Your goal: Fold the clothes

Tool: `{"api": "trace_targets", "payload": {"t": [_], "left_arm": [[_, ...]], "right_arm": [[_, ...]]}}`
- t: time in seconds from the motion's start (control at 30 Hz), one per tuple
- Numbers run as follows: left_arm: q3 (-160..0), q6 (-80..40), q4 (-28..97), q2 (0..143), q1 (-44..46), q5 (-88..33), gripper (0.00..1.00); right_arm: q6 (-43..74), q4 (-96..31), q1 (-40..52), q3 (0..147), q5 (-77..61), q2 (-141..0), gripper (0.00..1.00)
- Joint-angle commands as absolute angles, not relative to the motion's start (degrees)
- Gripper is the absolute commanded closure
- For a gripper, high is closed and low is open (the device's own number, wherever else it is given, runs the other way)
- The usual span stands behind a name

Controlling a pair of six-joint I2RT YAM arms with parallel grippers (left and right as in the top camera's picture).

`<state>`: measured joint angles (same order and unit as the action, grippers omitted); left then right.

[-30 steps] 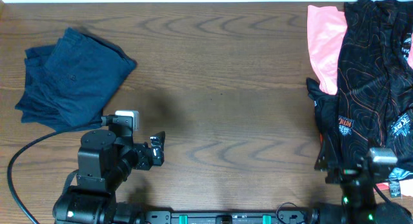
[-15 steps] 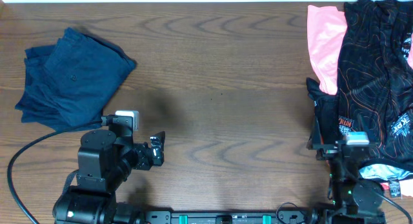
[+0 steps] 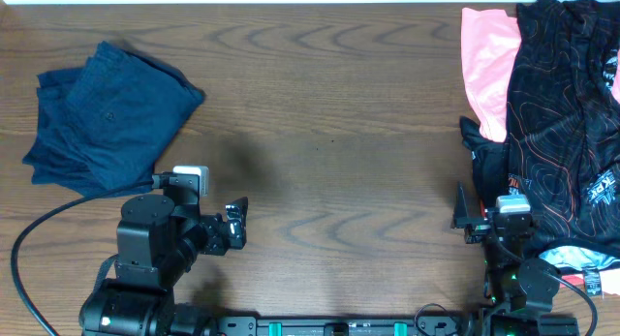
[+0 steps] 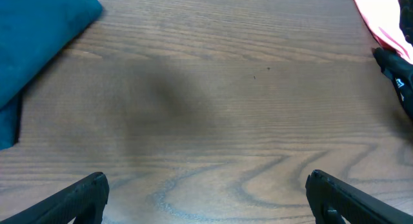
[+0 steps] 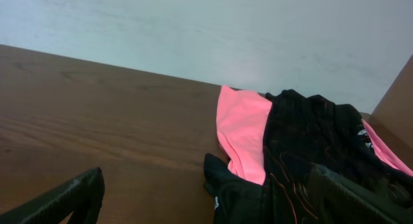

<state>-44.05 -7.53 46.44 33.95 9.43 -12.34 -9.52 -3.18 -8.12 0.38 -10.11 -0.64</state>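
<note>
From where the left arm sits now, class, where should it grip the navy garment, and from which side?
Probably its right corner, approached from the right: that point of the navy garment juts onto bare table, nearest the left end effector.

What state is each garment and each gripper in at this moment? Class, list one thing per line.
navy-blue garment: roughly folded in layers, no gripper on it.
black garment with orange lines: unfolded, crumpled in a heap.
salmon-pink garment: unfolded, partly under the black one.
left gripper: open, empty.
right gripper: open, empty.
</note>
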Motion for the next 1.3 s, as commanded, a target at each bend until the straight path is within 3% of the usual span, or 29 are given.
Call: {"api": "trace_targets", "payload": {"t": [0.0,0.9,1.1,1.27], "left_arm": [[-44.0,-7.8,46.4,33.6,9.3,-13.0,0.02],[-44.0,-7.8,46.4,33.4,9.3,-13.0,0.02],[-41.0,-5.2,47.3,26.4,7.6,-5.8,0.02],[-30.0,-3.2,40.2,15.6,5.0,-5.7,0.02]], "right_arm": [[-9.7,-3.4,-7.8,0.3,-10.9,-0.3,0.01],[-9.7,-3.4,-7.8,0.3,-10.9,-0.3,0.01],[-9.7,-3.4,-7.8,0.3,-10.9,-0.3,0.01],[-9.7,-3.4,-7.8,0.3,-10.9,-0.3,0.01]]}}
